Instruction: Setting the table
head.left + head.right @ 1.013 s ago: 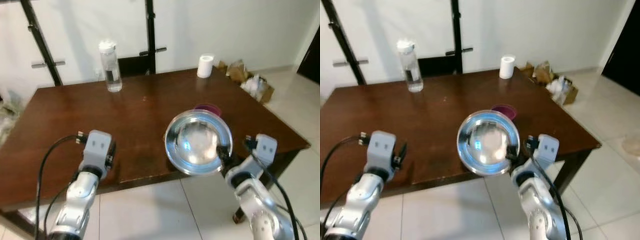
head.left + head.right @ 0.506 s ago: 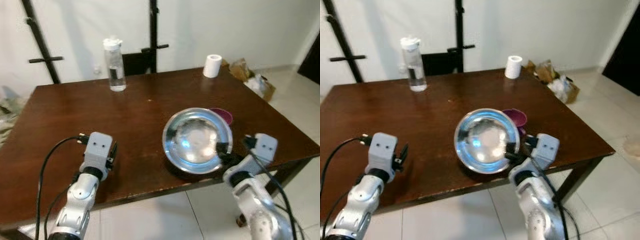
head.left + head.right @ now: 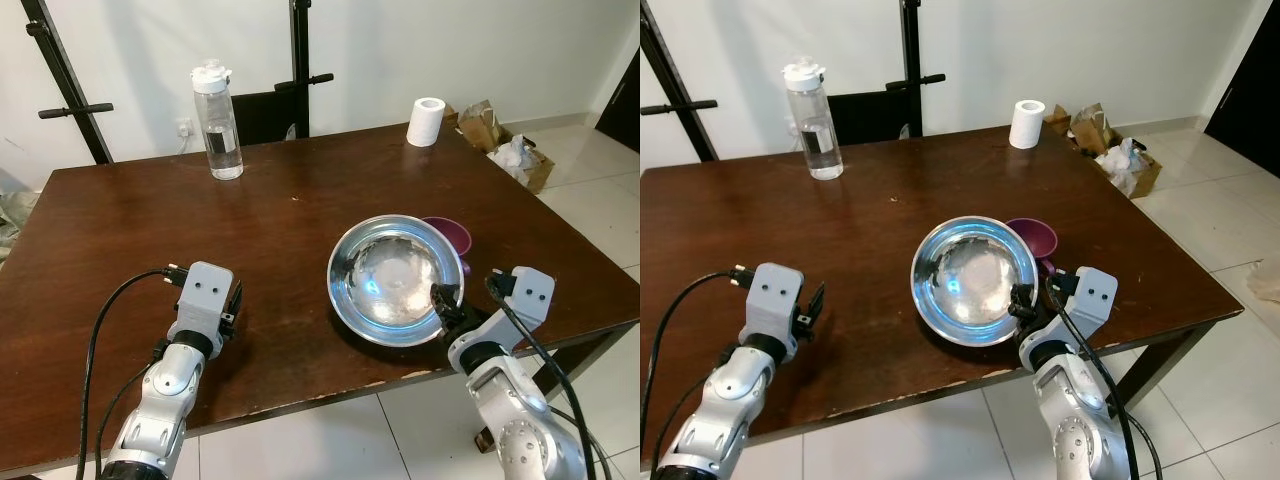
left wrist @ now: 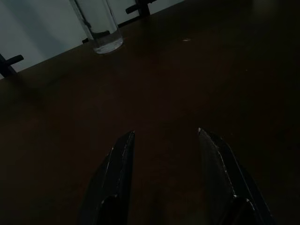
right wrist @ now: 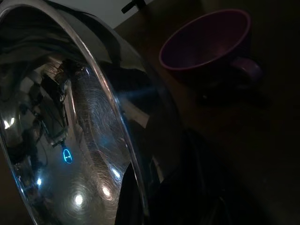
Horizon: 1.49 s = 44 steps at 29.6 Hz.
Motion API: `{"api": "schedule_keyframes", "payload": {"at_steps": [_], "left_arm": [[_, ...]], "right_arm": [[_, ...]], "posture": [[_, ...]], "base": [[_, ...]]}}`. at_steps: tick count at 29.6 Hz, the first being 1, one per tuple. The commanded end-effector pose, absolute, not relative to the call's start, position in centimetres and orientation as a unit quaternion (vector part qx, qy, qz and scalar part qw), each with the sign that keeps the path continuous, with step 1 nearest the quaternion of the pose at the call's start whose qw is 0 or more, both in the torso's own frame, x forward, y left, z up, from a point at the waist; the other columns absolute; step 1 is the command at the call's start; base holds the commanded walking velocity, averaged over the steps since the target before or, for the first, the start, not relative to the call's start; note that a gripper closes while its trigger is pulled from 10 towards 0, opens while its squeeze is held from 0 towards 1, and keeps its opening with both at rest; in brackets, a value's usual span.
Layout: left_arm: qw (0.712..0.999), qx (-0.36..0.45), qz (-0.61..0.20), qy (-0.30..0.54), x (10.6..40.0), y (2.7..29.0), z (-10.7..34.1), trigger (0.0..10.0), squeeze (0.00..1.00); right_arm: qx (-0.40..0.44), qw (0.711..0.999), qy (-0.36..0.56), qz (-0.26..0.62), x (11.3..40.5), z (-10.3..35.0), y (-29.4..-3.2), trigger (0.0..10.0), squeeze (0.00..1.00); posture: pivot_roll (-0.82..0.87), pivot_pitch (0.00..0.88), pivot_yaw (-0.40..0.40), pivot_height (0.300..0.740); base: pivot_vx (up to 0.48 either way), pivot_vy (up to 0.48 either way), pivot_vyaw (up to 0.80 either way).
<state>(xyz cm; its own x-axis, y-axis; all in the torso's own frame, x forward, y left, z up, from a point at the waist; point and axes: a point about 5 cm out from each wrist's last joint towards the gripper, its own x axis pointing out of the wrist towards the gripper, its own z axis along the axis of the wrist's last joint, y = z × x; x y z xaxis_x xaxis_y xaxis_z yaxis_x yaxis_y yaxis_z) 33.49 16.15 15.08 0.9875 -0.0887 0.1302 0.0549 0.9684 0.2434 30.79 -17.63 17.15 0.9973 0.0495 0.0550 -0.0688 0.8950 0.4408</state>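
The right pincer (image 3: 446,303) is clamped on the near rim of the steel bowl (image 3: 396,279), over the tabletop (image 3: 150,230) near its front edge. A purple cup (image 3: 448,236) sits just behind. The left pincer (image 4: 164,154) hovers spread apart; a water bottle (image 3: 221,135) stands far back.

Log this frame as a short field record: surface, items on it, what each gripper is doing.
surface: dark wooden table
right gripper: shut on the rim of the steel bowl, which is tilted over the table's near right part
left gripper: open, idle above bare table
purple cup: just behind the bowl
water bottle: upright, far left
paper roll: upright, far right edge
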Motion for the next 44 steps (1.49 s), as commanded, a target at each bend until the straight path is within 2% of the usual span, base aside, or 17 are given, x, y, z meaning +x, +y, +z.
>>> {"api": "schedule_keyframes", "payload": {"at_steps": [1, 15, 18, 20, 21, 23, 24, 32, 33, 34, 44], "left_arm": [[0.99, 0.123, -0.035, -0.058, 33.2, 16.4, 14.4, 10.0, 0.0], [0.991, 0.118, -0.032, -0.052, 33.2, 16.5, 14.4, 10.0, 0.0], [0.991, 0.117, -0.032, -0.054, 33.2, 16.6, 14.6, 10.0, 0.0], [0.991, 0.117, -0.032, -0.054, 33.1, 16.7, 14.6, 10.0, 0.0], [0.991, 0.118, -0.032, -0.057, 33.2, 16.8, 14.8, 10.0, 0.0], [0.991, 0.12, -0.032, -0.059, 33.2, 16.8, 15.0, 10.0, 0.0], [0.99, 0.121, -0.033, -0.061, 33.3, 16.8, 15.1, 10.0, 0.0], [0.99, 0.122, -0.035, -0.064, 33.3, 16.6, 15.3, 10.0, 0.0], [0.99, 0.121, -0.036, -0.064, 33.1, 16.5, 15.1, 10.0, 0.0], [0.99, 0.121, -0.036, -0.063, 33.0, 16.5, 15.1, 10.0, 0.0], [0.99, 0.122, -0.036, -0.06, 32.8, 16.5, 14.9, 10.0, 0.0]], "right_arm": [[0.228, 0.973, -0.028, 0.028, 30.6, 17.2, -17.7, 10.0, 0.0], [0.239, 0.97, -0.031, 0.013, 30.6, 17.3, -18.5, 10.0, 0.0], [0.311, 0.948, -0.071, -0.015, 31.0, 18.6, -20.3, 10.0, 0.0], [0.327, 0.941, -0.082, -0.019, 31.0, 19.0, -20.8, 10.0, 0.0], [0.365, 0.924, -0.104, -0.03, 31.4, 20.1, -22.0, 10.0, 0.0], [0.409, 0.905, -0.111, -0.034, 32.0, 21.0, -22.9, 10.0, 0.0], [0.413, 0.905, -0.102, -0.025, 32.4, 21.3, -23.0, 10.0, 0.0], [0.406, 0.913, -0.012, 0.029, 34.2, 20.7, -20.2, 10.0, 0.0], [0.395, 0.916, 0.039, 0.053, 34.2, 19.7, -18.9, 10.0, 0.0], [0.392, 0.916, 0.059, 0.058, 34.1, 19.3, -18.6, 10.0, 0.0], [0.391, 0.915, 0.076, 0.071, 33.8, 18.9, -18.7, 10.0, 0.0]], "posture": [[-0.02, 0.086, 0.116, 0.74], [-0.02, 0.092, 0.112, 0.74], [-0.01, 0.093, 0.11, 0.74], [-0.01, 0.094, 0.111, 0.74], [-0.01, 0.095, 0.111, 0.74], [-0.01, 0.095, 0.111, 0.74], [-0.01, 0.095, 0.111, 0.74], [-0.01, 0.093, 0.105, 0.74], [0.0, 0.089, 0.093, 0.74], [0.0, 0.089, 0.093, 0.74], [-0.01, 0.089, 0.089, 0.74]], "base": [[0.0, 0.0, 0.0], [0.0, 0.0, 0.0], [0.0, 0.0, 0.0], [0.0, 0.0, 0.0], [0.0, 0.0, 0.0], [0.0, 0.0, 0.0], [0.0, 0.0, 0.0], [0.0, 0.0, 0.0], [0.0, 0.0, 0.0], [0.0, 0.0, 0.0], [0.0, 0.0, 0.0]]}}
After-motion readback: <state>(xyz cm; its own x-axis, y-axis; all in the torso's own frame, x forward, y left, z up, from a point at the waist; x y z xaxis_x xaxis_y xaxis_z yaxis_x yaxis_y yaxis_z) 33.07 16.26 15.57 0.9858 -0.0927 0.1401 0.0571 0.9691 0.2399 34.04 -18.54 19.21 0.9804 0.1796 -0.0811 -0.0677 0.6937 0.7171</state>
